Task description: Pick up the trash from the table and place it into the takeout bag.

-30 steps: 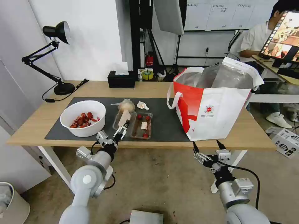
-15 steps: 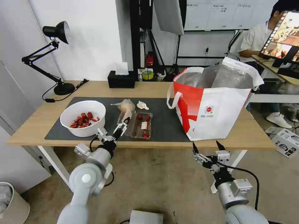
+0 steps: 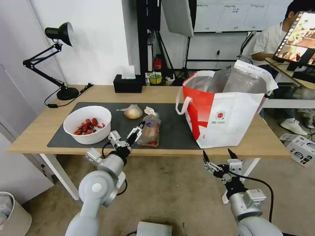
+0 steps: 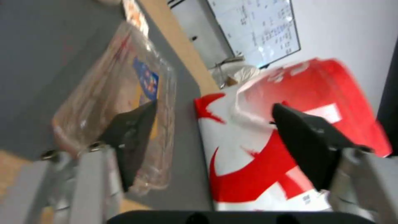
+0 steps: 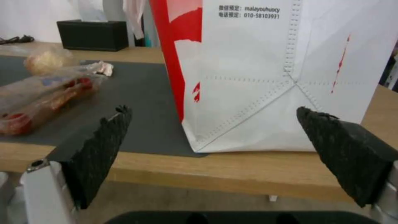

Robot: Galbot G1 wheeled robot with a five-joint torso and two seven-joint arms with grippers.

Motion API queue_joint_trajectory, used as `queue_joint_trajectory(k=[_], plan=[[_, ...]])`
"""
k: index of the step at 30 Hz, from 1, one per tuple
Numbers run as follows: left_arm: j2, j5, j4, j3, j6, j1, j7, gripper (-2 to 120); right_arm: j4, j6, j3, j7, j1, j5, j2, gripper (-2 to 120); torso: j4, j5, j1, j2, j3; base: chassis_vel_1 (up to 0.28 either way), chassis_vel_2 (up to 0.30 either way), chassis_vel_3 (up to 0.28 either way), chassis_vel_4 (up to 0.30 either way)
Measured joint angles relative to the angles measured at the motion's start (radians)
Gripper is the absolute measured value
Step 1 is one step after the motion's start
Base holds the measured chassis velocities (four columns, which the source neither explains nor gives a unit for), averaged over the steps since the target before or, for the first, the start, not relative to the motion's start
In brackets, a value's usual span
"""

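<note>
Head view: right gripper (image 3: 219, 156) hung in front of the table's (image 3: 39, 131) front edge, jaws spread, empty, idle. Left gripper (image 3: 137, 130) sat at the near edge of the mat (image 3: 177, 131), fingers apart, one pad against the folded clamshell tray (image 3: 149, 132), nothing clasped yet. Judged: centre both pads across the tray's near end before closing, gently, as thin plastic buckles. Beyond lay the bowl (image 3: 88, 124), knotted bag (image 3: 132, 112) and tissue (image 3: 150, 110); takeout bag (image 3: 226, 108) stood open to the right.

L claw (image 4: 213, 137) open – 1 finger (image 4: 132, 130) on clamshell tray (image 4: 120, 102).
</note>
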Motion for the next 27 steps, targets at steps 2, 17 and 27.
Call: queue_joint_trajectory(k=[2,17,27], plan=[[-0.002,0.004,0.009,0.007,0.000,-0.001,0.000,67,0.001,0.000,0.000,0.000,0.000,0.000,0.000,100,0.0000,0.0000,0.000,0.000,0.000,0.000,0.000,0.000,0.000],[-0.005,0.015,0.070,0.025,0.000,-0.018,-0.021,11,0.003,-0.004,-0.007,0.000,0.014,0.025,-0.016,100,0.0000,0.0000,0.000,0.000,0.000,0.000,0.000,0.000,0.000],[0.002,0.015,0.076,0.024,0.000,-0.016,-0.025,0,0.035,-0.115,-0.045,0.015,0.104,0.212,-0.118,100,0.0001,0.0000,0.000,0.000,0.000,0.000,0.000,0.000,0.000]])
